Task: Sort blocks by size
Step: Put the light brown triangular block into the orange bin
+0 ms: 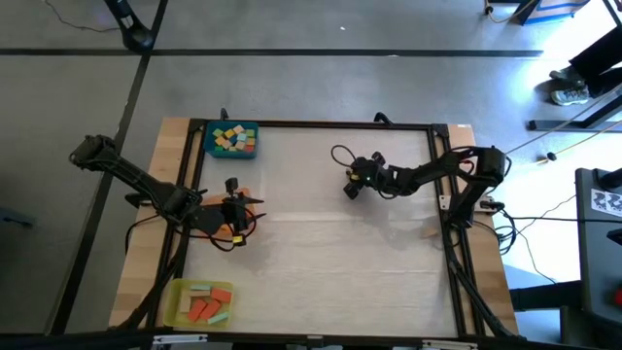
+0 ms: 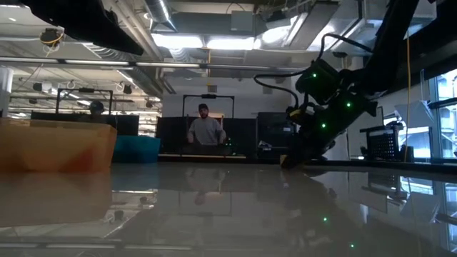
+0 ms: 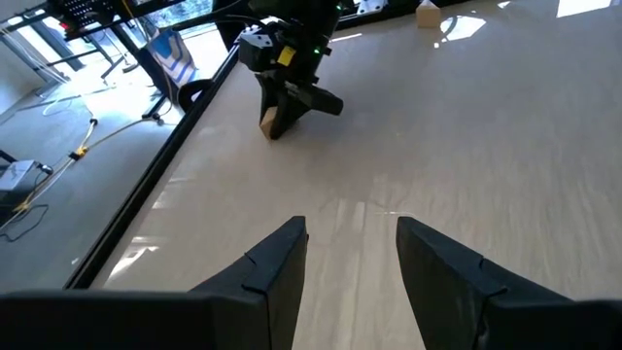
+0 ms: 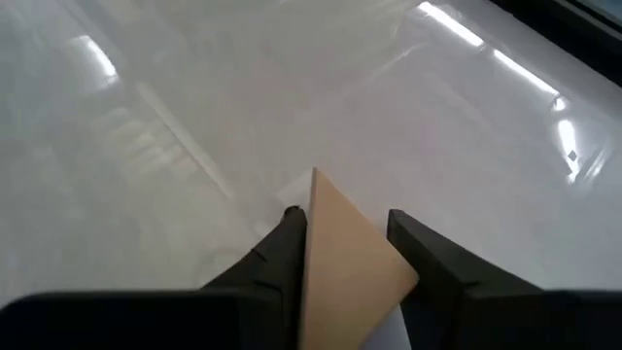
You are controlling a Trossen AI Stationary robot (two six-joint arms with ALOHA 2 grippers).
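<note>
Right gripper (image 4: 345, 248), reaching down near the table's (image 1: 321, 282) far edge just right of centre, has its two fingers set on either side of a pale wooden block (image 4: 345, 258) resting on the surface; the block lies directly between them, its length running forward past the fingertips. Whether the pinch is complete cannot be told. Left gripper (image 3: 350, 258) waits spread and empty near the left edge, well apart from the block.

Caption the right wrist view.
Right hand with its fingers on either side of a tan wooden block on the pale tabletop.
</note>
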